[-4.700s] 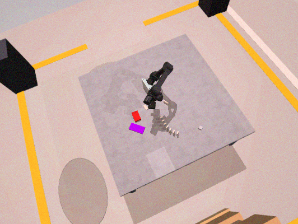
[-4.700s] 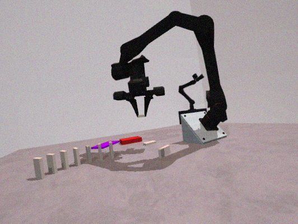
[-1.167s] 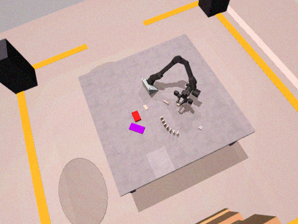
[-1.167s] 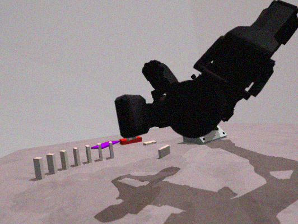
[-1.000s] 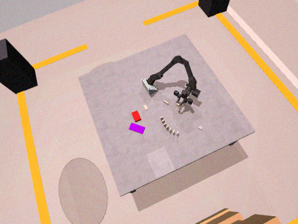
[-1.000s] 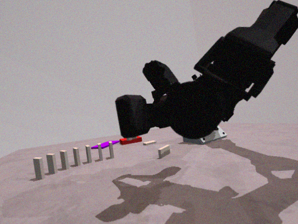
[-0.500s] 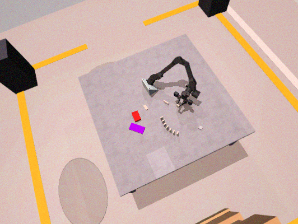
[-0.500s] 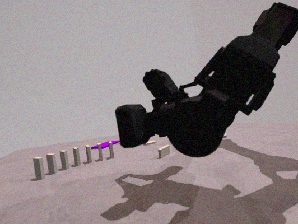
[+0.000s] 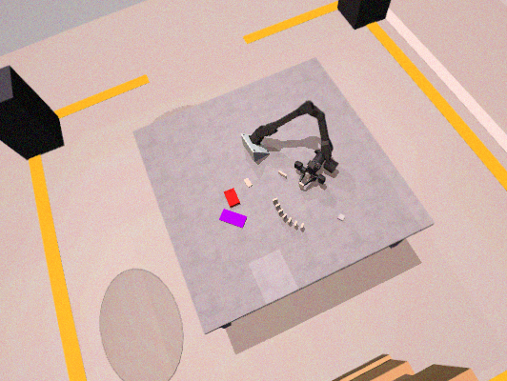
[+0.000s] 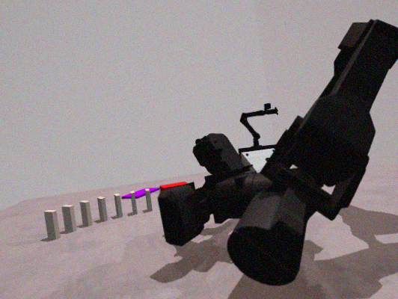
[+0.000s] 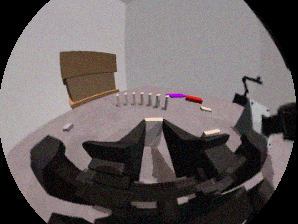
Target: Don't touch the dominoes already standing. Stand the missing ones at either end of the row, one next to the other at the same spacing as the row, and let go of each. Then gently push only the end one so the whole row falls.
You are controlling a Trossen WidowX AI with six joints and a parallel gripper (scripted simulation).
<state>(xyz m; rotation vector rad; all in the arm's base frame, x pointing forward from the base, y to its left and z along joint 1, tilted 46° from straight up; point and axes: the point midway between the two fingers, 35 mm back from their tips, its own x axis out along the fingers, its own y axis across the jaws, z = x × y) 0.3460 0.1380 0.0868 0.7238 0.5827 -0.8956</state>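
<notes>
So the gripper (image 9: pixel 305 181) (image 11: pixel 153 121) was clamped on a pale domino (image 9: pixel 304 185) (image 11: pixel 154 120), near the table top, off to one side of the standing row (image 9: pixel 285 216) (image 10: pixel 84 213) (image 11: pixel 142 99). Two loose pale blocks (image 9: pixel 282 174) (image 11: pixel 212 132) and (image 9: pixel 248 182) (image 11: pixel 205 108) lay nearby, with a red block (image 9: pixel 232 197) (image 10: pixel 173 185) (image 11: pixel 194 99) and a purple one (image 9: pixel 233 218) (image 10: pixel 141 193) (image 11: pixel 176 95) past the curve. The dark arm hid the held piece in the exterior view. Seven slim, upright dominoes made that row.
</notes>
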